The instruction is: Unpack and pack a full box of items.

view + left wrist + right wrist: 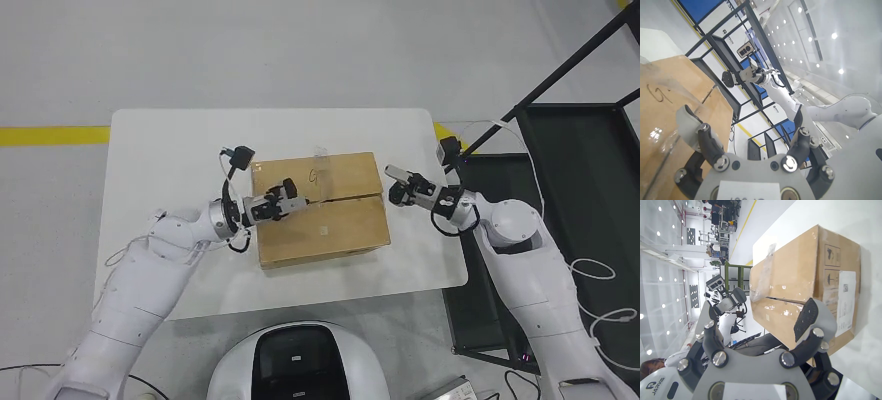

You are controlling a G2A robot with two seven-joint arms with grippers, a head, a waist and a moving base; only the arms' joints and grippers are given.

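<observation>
A closed cardboard box (320, 225) stands in the middle of the white table (150, 160), its top flaps meeting at a seam under clear tape. My left gripper (287, 196) hovers open over the left part of the box top, near the seam. In the left wrist view one fingertip (686, 116) lies close against the box top (668, 94); whether it touches is unclear. My right gripper (398, 184) is open just off the box's right end. In the right wrist view the box (791, 279) fills only the right part of the view beyond the open right gripper (757, 319).
A black metal rack (570, 200) stands close to the table's right edge, behind my right arm. A loose flap of clear tape (320, 155) sticks up at the box's far edge. Bare table surface lies left of and behind the box.
</observation>
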